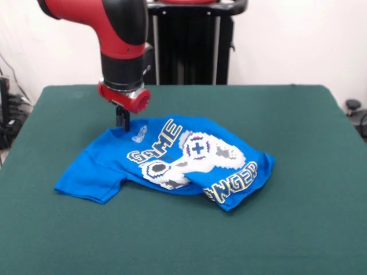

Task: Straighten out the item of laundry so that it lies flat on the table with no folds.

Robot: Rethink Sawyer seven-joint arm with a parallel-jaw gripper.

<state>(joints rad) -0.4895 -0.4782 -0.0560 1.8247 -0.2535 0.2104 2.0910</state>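
Observation:
The item of laundry (166, 160) is a bright blue T-shirt with a white game controller print and "GAME CHANGER" lettering. It lies rumpled in the middle of the dark green table (298, 229), with one sleeve spread out at the left and its right part folded over on itself. The red and black arm comes down from above, and my gripper (122, 121) is at the shirt's far left edge, touching the cloth. The dark fingers look close together at the collar; whether cloth is pinched between them does not show.
The black pedestal (192, 46) stands behind the table's far edge. Cables and equipment (8, 109) sit off the table at the left, and a small dark object (352, 106) at the right.

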